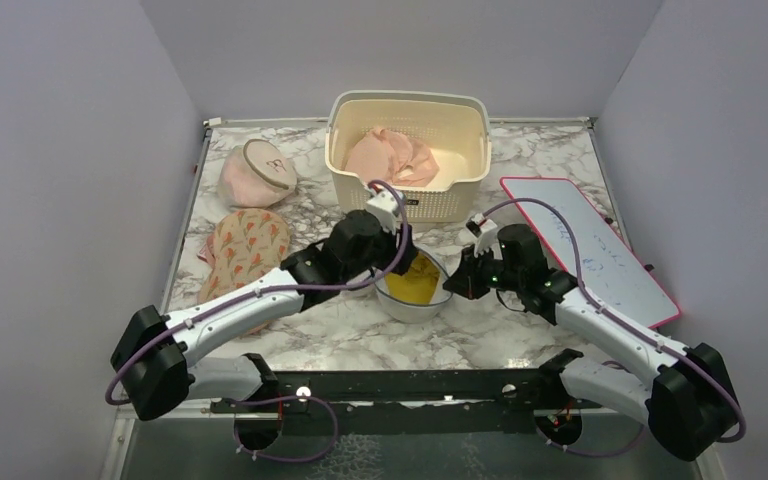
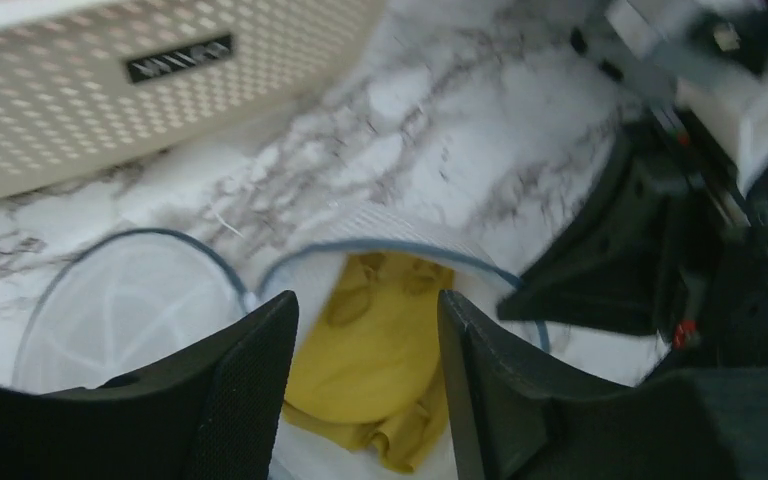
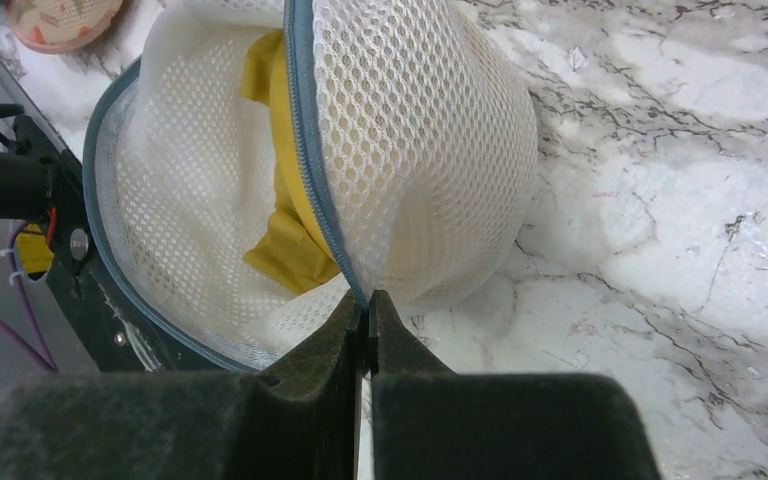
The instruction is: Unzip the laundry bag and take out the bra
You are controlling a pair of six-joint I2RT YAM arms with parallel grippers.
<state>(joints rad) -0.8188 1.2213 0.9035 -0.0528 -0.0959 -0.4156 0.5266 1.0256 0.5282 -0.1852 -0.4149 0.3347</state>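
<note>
Laundry bag (image 1: 410,308) sits mid-tabletop (image 1: 360,335), just in front of cream basket (image 1: 410,190), zip undone, yellow bra (image 1: 418,278) lying inside. Right end effector (image 3: 368,310) pinched closed on the bag's grey zip rim. Left end effector (image 2: 368,310) above the opening, jaws partly apart, holding nothing

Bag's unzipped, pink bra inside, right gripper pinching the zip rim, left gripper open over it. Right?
One thing is off: the bra inside the laundry bag is yellow, not pink; the left wrist view shows it. The rest holds: bag unzipped, right gripper pinching the zip rim, left gripper open over it.
</note>
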